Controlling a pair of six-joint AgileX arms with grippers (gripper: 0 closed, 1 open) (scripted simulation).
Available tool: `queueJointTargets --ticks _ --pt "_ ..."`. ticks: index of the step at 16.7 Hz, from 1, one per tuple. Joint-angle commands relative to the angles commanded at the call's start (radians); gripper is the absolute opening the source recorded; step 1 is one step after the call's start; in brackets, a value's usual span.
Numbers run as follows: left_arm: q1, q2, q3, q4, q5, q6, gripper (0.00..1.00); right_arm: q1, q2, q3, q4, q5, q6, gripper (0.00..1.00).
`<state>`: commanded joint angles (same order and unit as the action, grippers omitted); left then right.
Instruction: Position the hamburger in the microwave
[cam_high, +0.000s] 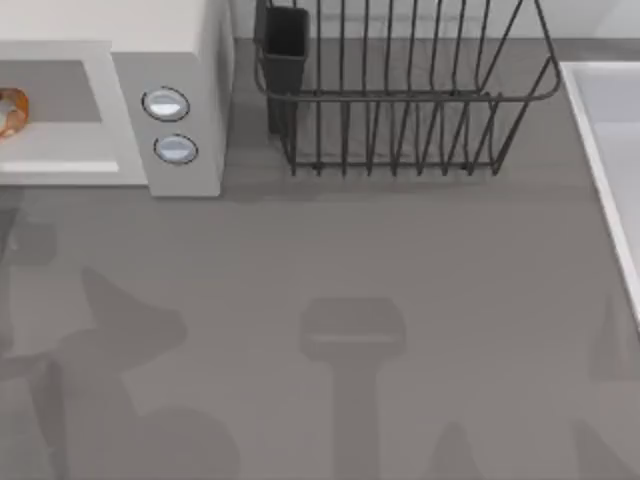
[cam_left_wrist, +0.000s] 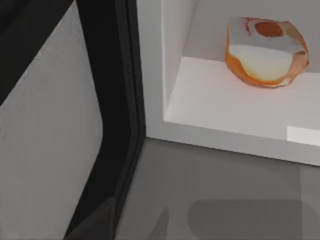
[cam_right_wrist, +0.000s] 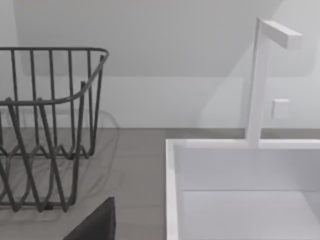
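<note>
The hamburger is seen resting on the floor of the microwave, inside its open cavity at the table's far left. In the left wrist view the hamburger is tilted, its paler middle turned toward the opening; no long axis can be made out, as it is roundish. The dark door is swung open. A wire dish rack with a dark cup stands beside the microwave; a white sink lies at the right. No writing is readable. The state of either gripper's jaws cannot be told.
</note>
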<state>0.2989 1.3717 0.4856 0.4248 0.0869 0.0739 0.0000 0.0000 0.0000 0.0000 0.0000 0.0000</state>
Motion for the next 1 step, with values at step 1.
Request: queueJointTargets --ticks 1 --pt "0.000 0.000 0.000 0.000 0.000 0.000 1.00 0.000 0.000 0.000 0.000 0.000 0.000 1.00"
